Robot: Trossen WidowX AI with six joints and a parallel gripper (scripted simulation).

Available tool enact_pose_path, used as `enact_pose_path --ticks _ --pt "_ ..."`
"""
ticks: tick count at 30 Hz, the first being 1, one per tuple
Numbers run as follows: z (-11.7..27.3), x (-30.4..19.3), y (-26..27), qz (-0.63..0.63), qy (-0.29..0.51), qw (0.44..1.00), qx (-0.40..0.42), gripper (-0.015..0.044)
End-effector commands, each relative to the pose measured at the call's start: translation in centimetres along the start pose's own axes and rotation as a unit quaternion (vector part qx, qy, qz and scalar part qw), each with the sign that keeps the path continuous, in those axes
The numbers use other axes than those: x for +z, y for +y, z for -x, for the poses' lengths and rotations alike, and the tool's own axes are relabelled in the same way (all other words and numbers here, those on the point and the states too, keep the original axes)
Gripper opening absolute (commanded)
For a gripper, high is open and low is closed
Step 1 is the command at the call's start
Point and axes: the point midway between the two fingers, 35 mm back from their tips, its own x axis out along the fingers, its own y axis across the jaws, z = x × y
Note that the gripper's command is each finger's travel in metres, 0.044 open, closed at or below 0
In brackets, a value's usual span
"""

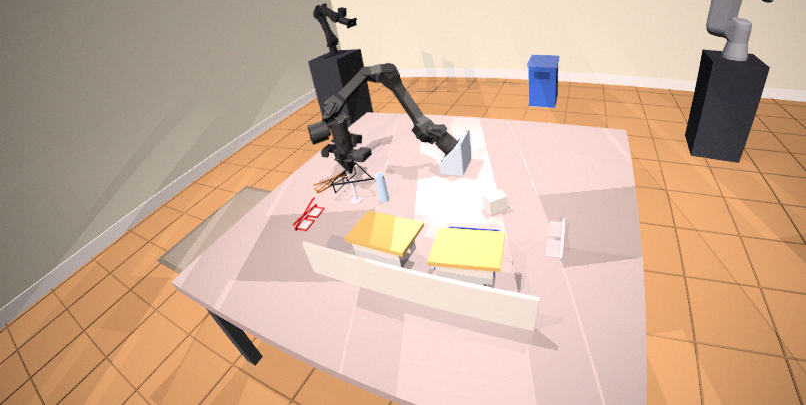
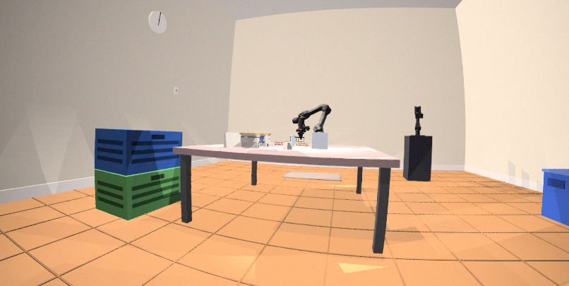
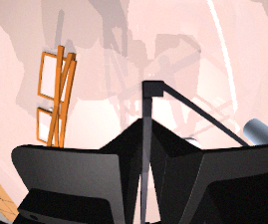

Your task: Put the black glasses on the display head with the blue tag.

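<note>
My gripper [image 1: 350, 168] [image 2: 300, 138] [image 3: 144, 123] is shut on a thin bar of the black glasses [image 3: 153, 89] and points down. The glasses hang above the table at the left, over a small white stand with a round foot [image 1: 357, 199]. One bar runs between the fingers, another slants right to behind the right finger. Two blocky white stands with yellow tops, left [image 1: 385, 232] and right [image 1: 467, 248], stand apart from the gripper, nearer the top camera; these may be the display heads. Thin blue edges show at the right one. Their faces are hidden, and no blue tag can be made out.
Orange glasses [image 3: 60, 99] and red glasses [image 1: 305, 224] lie left. A light blue cylinder [image 1: 382, 187] [image 3: 263, 132] stands beside the white stand. A long cream board [image 1: 417, 286] stands before the yellow tops. A white block [image 1: 495, 202] and white glasses-like object [image 1: 555, 229] are right.
</note>
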Motion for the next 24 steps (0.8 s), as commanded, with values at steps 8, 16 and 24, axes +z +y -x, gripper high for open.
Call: enact_pose_path --ticks 8,16,24 --pt "0.0 0.6 0.4 0.002 0.000 1.000 0.000 0.0000" --pt "0.0 1.1 0.6 0.002 0.000 1.000 0.000 0.0000" --pt "0.0 1.7 0.9 0.002 0.000 1.000 0.000 0.0000"
